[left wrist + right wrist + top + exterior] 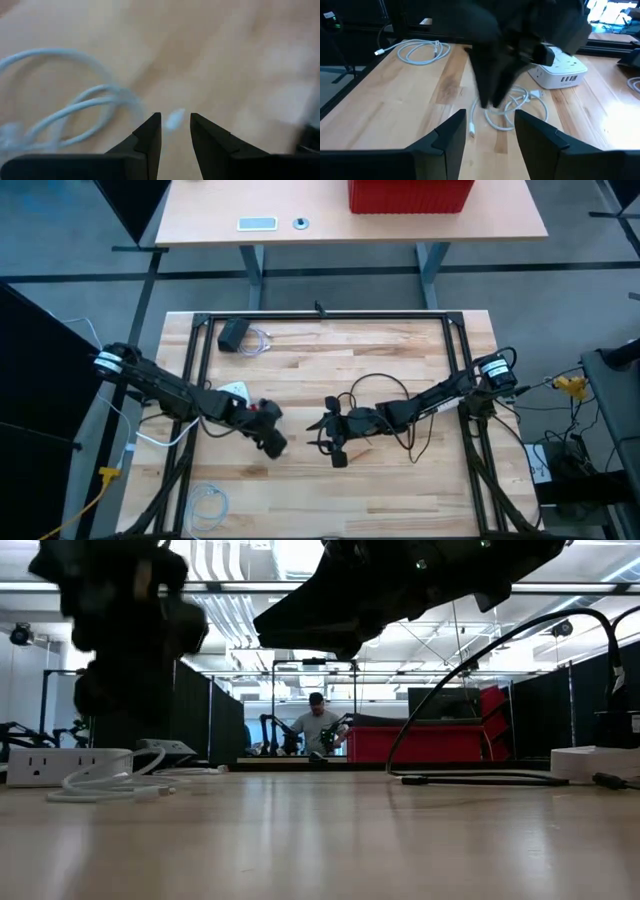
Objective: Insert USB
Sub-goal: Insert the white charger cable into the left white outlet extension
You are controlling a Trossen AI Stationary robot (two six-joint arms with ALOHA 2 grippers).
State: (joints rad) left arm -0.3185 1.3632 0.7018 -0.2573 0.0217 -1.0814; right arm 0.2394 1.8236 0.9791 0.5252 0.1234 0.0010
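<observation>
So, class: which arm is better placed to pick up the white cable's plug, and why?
Probably the left. Its open claw hovers right over the white cable's plug, which shows between its fingers; the right claw, also open, faces it from farther off.

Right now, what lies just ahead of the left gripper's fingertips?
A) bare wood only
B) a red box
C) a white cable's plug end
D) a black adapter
C: in the left wrist view the white cable's plug sits just beyond the open left gripper.
</observation>
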